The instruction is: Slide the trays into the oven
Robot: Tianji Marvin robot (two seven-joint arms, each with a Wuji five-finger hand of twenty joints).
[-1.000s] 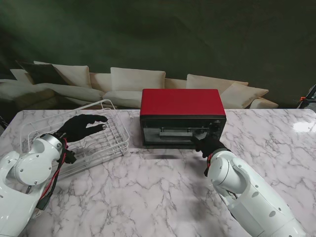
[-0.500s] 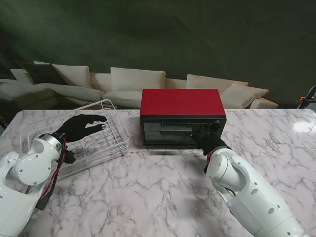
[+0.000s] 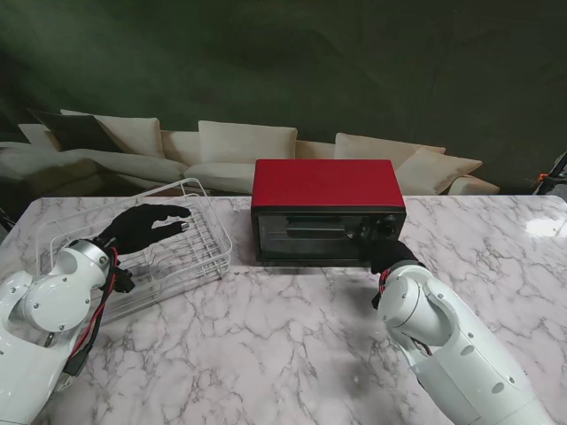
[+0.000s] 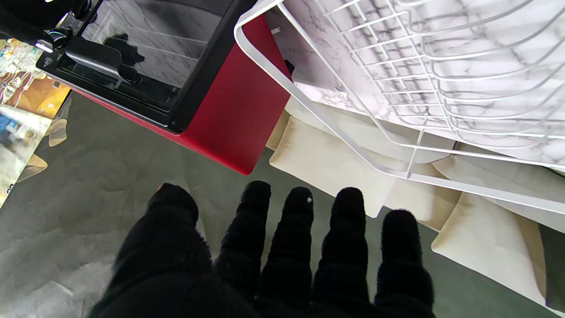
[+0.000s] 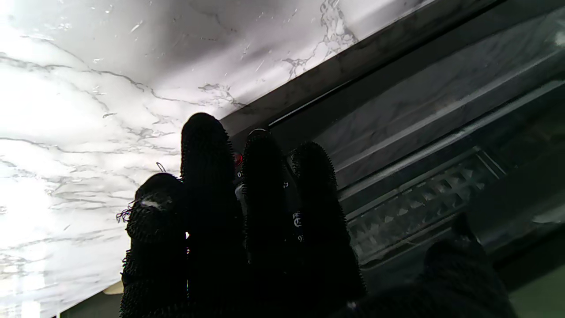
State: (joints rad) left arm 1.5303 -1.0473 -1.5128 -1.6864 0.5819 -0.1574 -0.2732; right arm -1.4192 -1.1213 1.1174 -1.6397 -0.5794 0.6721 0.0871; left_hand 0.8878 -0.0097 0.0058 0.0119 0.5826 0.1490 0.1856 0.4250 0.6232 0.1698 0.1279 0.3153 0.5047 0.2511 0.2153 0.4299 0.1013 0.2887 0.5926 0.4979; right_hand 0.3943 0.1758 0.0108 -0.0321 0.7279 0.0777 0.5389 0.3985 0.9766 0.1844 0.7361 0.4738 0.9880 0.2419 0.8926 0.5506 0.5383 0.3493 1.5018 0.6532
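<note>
The red oven (image 3: 328, 190) stands at the middle of the table with its dark glass door (image 3: 310, 237) closed. My right hand (image 3: 390, 257) is open at the door's lower right corner, just under the knobs, holding nothing. In the right wrist view its fingers (image 5: 247, 212) point at the control panel, and a metal tray with an embossed pattern (image 5: 419, 207) shows behind the glass. My left hand (image 3: 142, 226) hovers open over the white wire rack (image 3: 199, 257), fingers spread. From the left wrist, the oven (image 4: 229, 115) and the rack (image 4: 397, 119) lie beyond the fingertips (image 4: 300, 207).
The wire rack sits to the left of the oven, its right rim a short gap from the oven's side. Marble table top (image 3: 283, 336) stretches in front of the oven. A sofa with cushions (image 3: 248, 146) stands behind the table.
The oven door has swung up from partly open to closed, with my right hand following it, then shifting a little right. My left hand has stayed in place.
</note>
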